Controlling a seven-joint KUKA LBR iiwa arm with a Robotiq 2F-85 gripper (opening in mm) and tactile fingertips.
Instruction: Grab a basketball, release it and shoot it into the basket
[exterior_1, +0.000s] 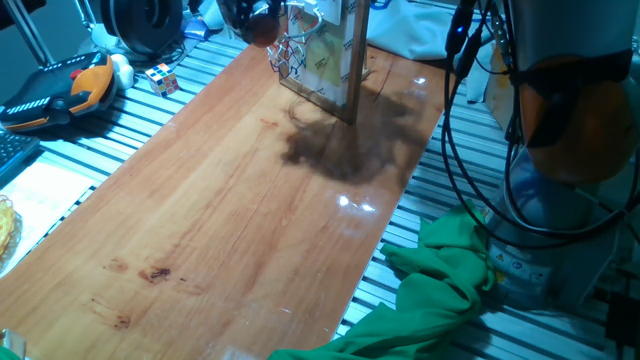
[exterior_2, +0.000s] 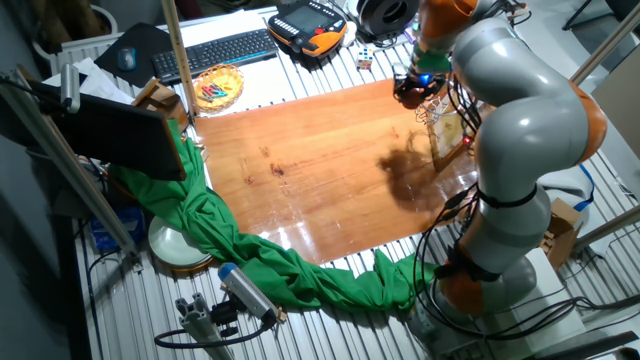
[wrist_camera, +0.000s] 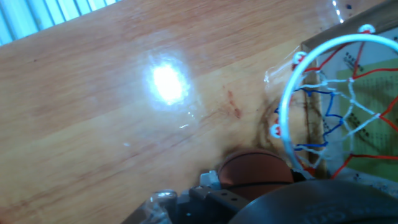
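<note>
My gripper (exterior_1: 252, 18) is shut on the small orange basketball (exterior_1: 263, 30), which is held high above the far end of the table. The basket (exterior_1: 294, 56), a hoop with a string net, is fixed to an upright backboard (exterior_1: 335, 50) just right of the ball. In the hand view the basketball (wrist_camera: 255, 168) sits at my gripper (wrist_camera: 252, 186), just left of and outside the hoop's rim (wrist_camera: 292, 93), with the net (wrist_camera: 339, 124) and backboard (wrist_camera: 373, 81) to the right. In the other fixed view my gripper (exterior_2: 413, 88) is right beside the hoop (exterior_2: 440, 108).
An orange-and-black device (exterior_1: 70, 90) and a multicoloured cube (exterior_1: 163, 78) lie off the table's far left. A green cloth (exterior_1: 440, 290) hangs at the near right corner by the robot base (exterior_1: 560, 200). A keyboard (exterior_2: 215, 50) and a woven bowl (exterior_2: 218, 85) are in the other fixed view.
</note>
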